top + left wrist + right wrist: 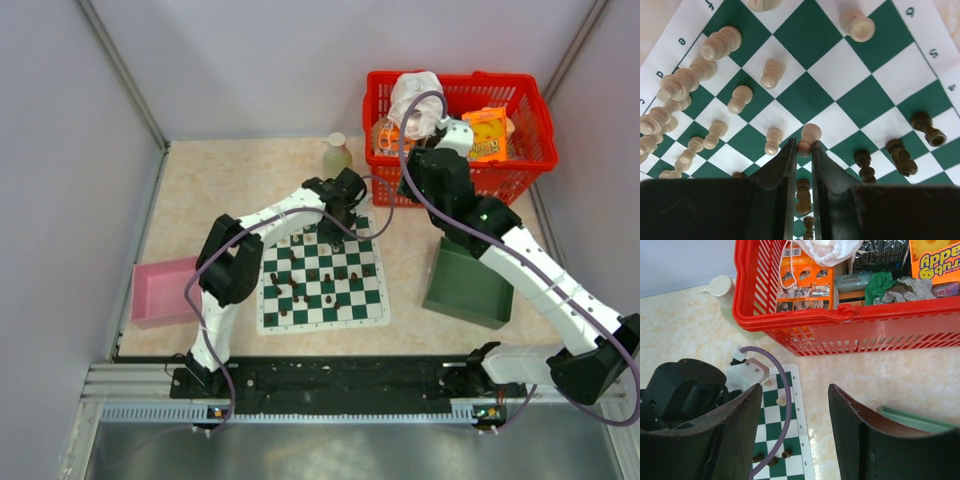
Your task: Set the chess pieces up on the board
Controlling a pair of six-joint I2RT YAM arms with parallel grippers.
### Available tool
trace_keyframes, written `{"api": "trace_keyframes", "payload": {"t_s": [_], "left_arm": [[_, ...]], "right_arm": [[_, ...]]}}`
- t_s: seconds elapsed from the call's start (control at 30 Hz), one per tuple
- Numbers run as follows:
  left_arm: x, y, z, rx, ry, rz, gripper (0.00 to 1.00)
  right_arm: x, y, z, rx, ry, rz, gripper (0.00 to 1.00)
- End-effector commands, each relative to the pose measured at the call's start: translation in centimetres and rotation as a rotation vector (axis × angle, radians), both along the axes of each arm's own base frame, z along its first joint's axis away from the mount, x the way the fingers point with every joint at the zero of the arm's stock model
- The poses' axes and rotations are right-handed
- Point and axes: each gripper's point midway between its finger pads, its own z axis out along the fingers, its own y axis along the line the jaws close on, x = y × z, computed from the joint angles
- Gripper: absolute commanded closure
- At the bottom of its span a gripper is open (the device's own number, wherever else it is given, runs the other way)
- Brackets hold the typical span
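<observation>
Beige marbled surface (220, 190), walled by pale panels (250, 60), carries the board (372, 298) (chess pieces (313, 274) scattered on it) between pink tray (160, 268) and green tray (465, 290); red basket (500, 166) behind. Left end effector (802, 150) grips a cream pawn (811, 133); right end effector (795, 435) stands open, empty

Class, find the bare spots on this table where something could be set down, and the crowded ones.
Free: table between pink tray and bottle; strip between board and green tray. Crowded: cream pieces bunched along one board edge, the full red basket.
</observation>
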Motion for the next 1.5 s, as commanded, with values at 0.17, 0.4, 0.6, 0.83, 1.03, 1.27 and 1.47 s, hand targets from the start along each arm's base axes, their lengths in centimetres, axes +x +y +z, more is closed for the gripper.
{"api": "trace_keyframes", "payload": {"t_s": [0.17, 0.4, 0.6, 0.83, 1.03, 1.27, 1.47], "left_arm": [[1.4, 0.2, -0.7, 0.04, -0.042, 0.045, 1.0], [1.4, 0.0, -1.5, 0.043, -0.034, 0.041, 1.0], [1.1, -0.5, -1.9, 0.029, -0.025, 0.035, 0.98], [0.8, -0.8, -1.4, 0.004, -0.023, 0.026, 0.69], [0.7, -1.4, 0.0, -0.042, -0.038, 0.02, 0.52], [1.3, -1.2, 5.0, -0.105, -0.143, 0.054, 0.4], [2.1, 1.6, 12.2, -0.166, -0.368, 0.157, 0.32]], "right_arm": [[0.4, 0.2, 1.1, 0.045, -0.036, -0.003, 0.44], [0.6, 0.4, 0.6, 0.041, -0.024, -0.001, 0.44], [0.9, 1.0, 0.1, 0.044, -0.011, 0.013, 0.43], [1.0, 1.1, -0.1, 0.049, -0.007, 0.016, 0.43], [1.0, 1.2, -0.2, 0.05, -0.002, 0.023, 0.43], [1.1, 1.6, 0.2, 0.053, -0.008, 0.037, 0.42], [1.2, 3.2, -0.2, 0.053, 0.033, 0.11, 0.42]]}}
